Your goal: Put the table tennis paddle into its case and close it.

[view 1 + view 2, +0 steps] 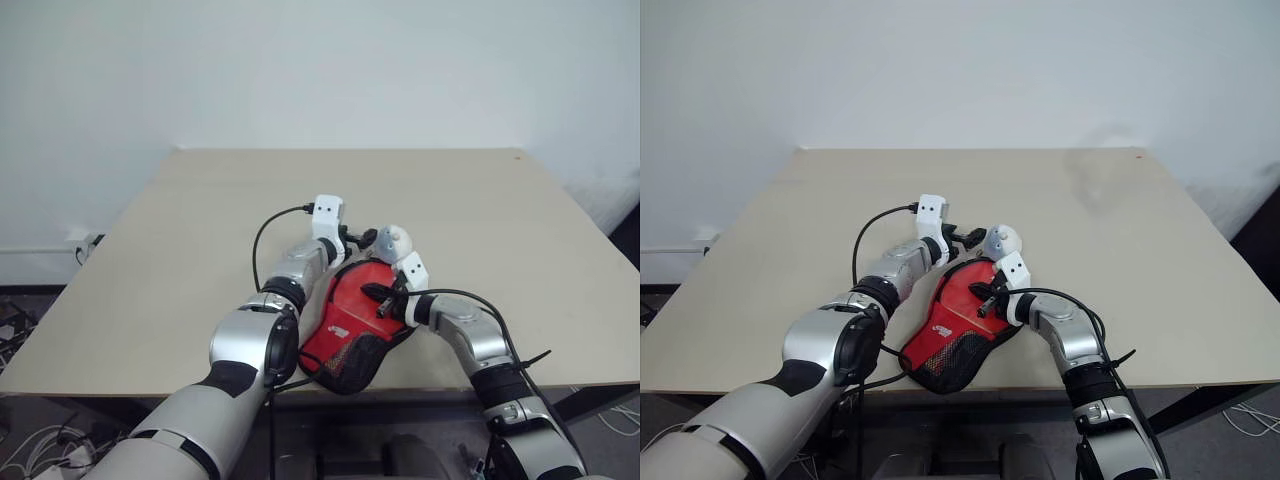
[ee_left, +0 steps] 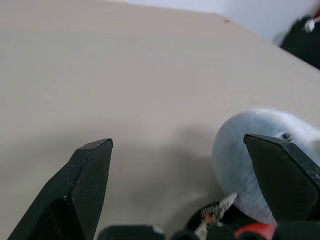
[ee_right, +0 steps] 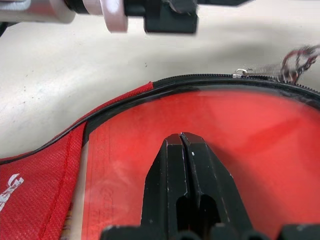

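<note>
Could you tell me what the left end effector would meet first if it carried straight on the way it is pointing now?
Probably nothing: the open left end effector points over bare table. The grey-blue puff lies beside one finger, off the line, though depth is unclear.

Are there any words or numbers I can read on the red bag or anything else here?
White mark on the red fabric of the case, seen at: cut off at the picture's edge, too little shows to read.
The same white mark in the head views: too small to read.
Table, grey-blue puff and both grippers: no words, numbers or signs can be made out.
</note>
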